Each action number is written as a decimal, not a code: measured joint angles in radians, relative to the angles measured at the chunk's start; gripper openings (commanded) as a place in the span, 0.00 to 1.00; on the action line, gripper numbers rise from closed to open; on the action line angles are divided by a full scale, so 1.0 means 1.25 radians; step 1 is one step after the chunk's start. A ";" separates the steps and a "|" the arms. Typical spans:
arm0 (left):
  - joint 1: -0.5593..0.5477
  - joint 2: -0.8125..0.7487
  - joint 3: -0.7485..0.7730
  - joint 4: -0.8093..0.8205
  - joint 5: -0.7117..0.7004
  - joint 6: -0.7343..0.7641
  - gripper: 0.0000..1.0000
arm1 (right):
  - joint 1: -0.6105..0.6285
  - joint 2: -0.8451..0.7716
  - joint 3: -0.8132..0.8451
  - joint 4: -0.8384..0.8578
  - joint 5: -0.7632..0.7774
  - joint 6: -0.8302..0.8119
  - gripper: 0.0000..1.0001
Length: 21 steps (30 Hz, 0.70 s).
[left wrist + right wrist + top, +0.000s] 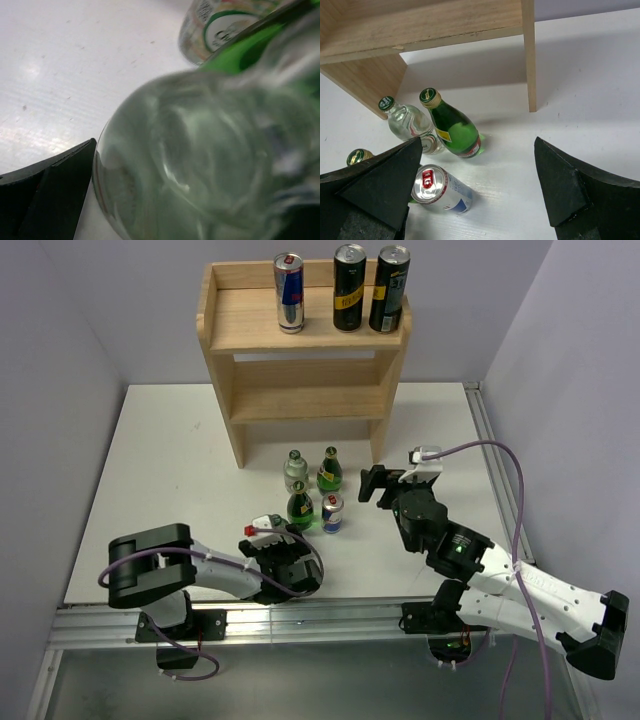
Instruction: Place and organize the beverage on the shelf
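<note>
The light-wood shelf (300,390) stands at the back, and its leg shows in the right wrist view (530,60). Its upper board holds a Red Bull can (289,292) and two black cans (349,287) (389,288). On the table stand a clear bottle (295,472) (410,125), a green bottle (329,470) (454,127), a nearer green bottle (300,508) and a small can (332,512) (440,190). My left gripper (290,552) (157,145) is open low on the table, with a blurred pale glass bottle body (200,160) between its fingers. My right gripper (372,488) (477,142) is open and empty, just right of the group.
The lower shelf board (305,405) holds nothing. Walls close in the table on the left, back and right. A metal rail (300,615) runs along the near edge by the arm bases. Bare table (160,490) lies left of the bottles.
</note>
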<state>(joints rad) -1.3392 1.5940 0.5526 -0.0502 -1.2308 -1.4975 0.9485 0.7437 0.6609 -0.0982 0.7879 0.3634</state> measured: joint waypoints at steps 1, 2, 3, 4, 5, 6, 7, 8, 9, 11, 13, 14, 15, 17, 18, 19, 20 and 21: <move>-0.002 0.016 0.009 -0.039 -0.002 -0.037 0.99 | 0.000 0.000 -0.001 0.000 -0.003 0.000 1.00; -0.005 0.029 0.015 -0.074 -0.005 -0.068 0.99 | -0.002 0.001 -0.001 0.001 -0.004 0.001 1.00; -0.007 0.038 0.016 -0.106 -0.013 -0.095 0.99 | -0.002 0.002 -0.001 0.001 -0.006 0.002 1.00; -0.009 0.042 0.017 -0.133 -0.020 -0.108 0.99 | -0.002 0.003 -0.001 0.001 -0.009 0.003 1.00; -0.010 0.043 0.016 -0.151 -0.020 -0.115 0.99 | -0.003 0.004 -0.001 0.001 -0.009 0.003 1.00; -0.011 0.043 0.016 -0.164 -0.020 -0.113 0.99 | -0.003 0.006 -0.001 0.002 -0.011 0.004 1.00; -0.011 0.042 0.015 -0.168 -0.021 -0.105 0.99 | -0.003 0.009 -0.001 0.002 -0.012 0.005 1.00; -0.011 0.042 0.013 -0.167 -0.021 -0.093 0.99 | -0.003 0.010 -0.001 0.002 -0.015 0.005 1.00; -0.012 0.040 0.008 -0.157 -0.021 -0.066 0.99 | -0.003 0.011 -0.002 0.003 -0.016 0.005 1.00; -0.014 0.026 -0.011 -0.120 -0.022 -0.007 0.99 | -0.004 0.011 -0.009 0.007 -0.018 0.006 1.00; -0.015 0.006 -0.036 -0.069 -0.017 0.063 0.99 | -0.004 0.011 -0.015 0.007 -0.019 0.006 1.00; -0.015 -0.008 -0.056 -0.027 -0.011 0.108 0.99 | -0.004 0.011 -0.018 0.007 -0.020 0.006 1.00; -0.015 -0.020 -0.074 0.011 -0.007 0.151 0.99 | -0.004 0.011 -0.022 0.007 -0.021 0.006 1.00; -0.014 -0.037 -0.102 0.083 0.004 0.229 0.99 | -0.004 0.010 -0.025 0.007 -0.023 0.007 1.00; -0.013 -0.042 -0.112 0.120 0.010 0.270 0.99 | -0.004 0.010 -0.027 0.007 -0.023 0.008 1.00; -0.010 -0.043 -0.118 0.151 0.016 0.306 0.99 | -0.004 0.010 -0.027 0.007 -0.024 0.009 1.00; -0.007 -0.043 -0.123 0.182 0.021 0.339 0.99 | -0.004 0.009 -0.027 0.007 -0.024 0.009 1.00; -0.003 -0.043 -0.127 0.212 0.028 0.372 0.99 | -0.004 0.008 -0.029 0.008 -0.024 0.009 1.00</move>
<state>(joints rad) -1.3430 1.5406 0.3939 0.2150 -1.1954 -1.0328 0.9436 0.7540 0.6247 -0.0883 0.7582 0.3748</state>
